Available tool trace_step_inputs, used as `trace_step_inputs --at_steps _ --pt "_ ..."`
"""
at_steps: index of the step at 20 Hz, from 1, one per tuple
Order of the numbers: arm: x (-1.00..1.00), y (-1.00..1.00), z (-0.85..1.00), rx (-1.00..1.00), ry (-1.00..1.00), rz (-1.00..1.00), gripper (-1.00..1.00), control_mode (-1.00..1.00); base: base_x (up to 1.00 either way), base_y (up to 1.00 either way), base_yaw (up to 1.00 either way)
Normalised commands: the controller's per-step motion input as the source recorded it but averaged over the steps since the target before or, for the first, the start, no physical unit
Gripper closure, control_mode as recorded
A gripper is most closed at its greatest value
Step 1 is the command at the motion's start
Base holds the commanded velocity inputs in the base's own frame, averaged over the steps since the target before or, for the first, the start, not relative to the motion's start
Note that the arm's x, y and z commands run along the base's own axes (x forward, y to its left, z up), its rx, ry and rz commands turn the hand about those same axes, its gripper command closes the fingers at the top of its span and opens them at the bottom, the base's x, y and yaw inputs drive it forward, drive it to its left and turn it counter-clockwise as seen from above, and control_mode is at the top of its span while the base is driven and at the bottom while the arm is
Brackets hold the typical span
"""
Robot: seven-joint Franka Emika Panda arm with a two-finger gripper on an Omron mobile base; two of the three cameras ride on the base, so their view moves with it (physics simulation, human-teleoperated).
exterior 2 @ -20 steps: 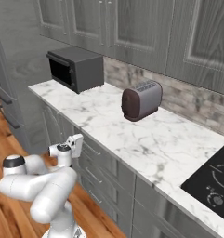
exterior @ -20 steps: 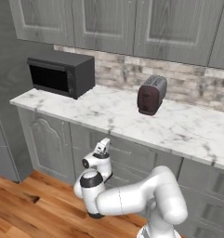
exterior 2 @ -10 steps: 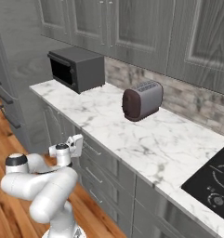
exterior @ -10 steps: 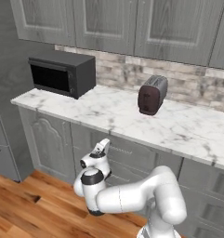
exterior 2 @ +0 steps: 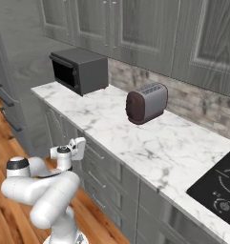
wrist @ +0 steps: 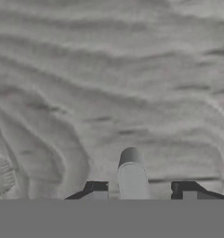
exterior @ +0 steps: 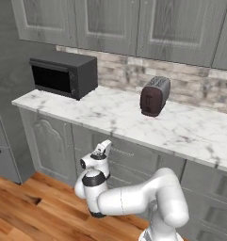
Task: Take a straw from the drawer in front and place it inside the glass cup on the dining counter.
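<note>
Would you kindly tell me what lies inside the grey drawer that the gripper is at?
Nothing inside can be seen: the grey panelled drawer is shut. Between the gripper's fingertips stands the slim grey bar handle; any contents are hidden behind the front.

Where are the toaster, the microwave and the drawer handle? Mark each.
toaster (exterior: 155,96), left base view, its dark end face.
microwave (exterior 2: 81,71), right base view, its side wall.
drawer handle (wrist: 131,174), hand view, its rounded end.

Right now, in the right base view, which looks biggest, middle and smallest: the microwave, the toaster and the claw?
1. Microwave, biggest.
2. Toaster, a bit smaller, though it sits nearer the camera, so the real gap may be larger.
3. Claw at the drawer front, smallest, even though it is nearest the camera.
</note>
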Motion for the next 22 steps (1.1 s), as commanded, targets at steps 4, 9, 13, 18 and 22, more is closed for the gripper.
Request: trace_step_inputs --at_steps 4,9,13,18,22 --pt "-0.1 0.0 -1.0 0.0 0.04 0.0 1.0 -1.0 0.0 0.0 0.0" --pt "-0.37 0.0 -1.0 0.0 0.02 0.0 1.0 -1.0 0.0 0.0 0.0" --pt "-0.48 0.05 -1.0 -0.01 0.0 0.0 1.0 -1.0 0.0 0.0 0.0" --pt "-0.46 0.12 -1.0 -0.03 0.0 0.0 1.0 -1.0 0.0 0.0 0.0" --pt "-0.75 0.36 -1.0 -0.02 0.02 0.0 1.0 -1.0 0.0 0.0 0.0"
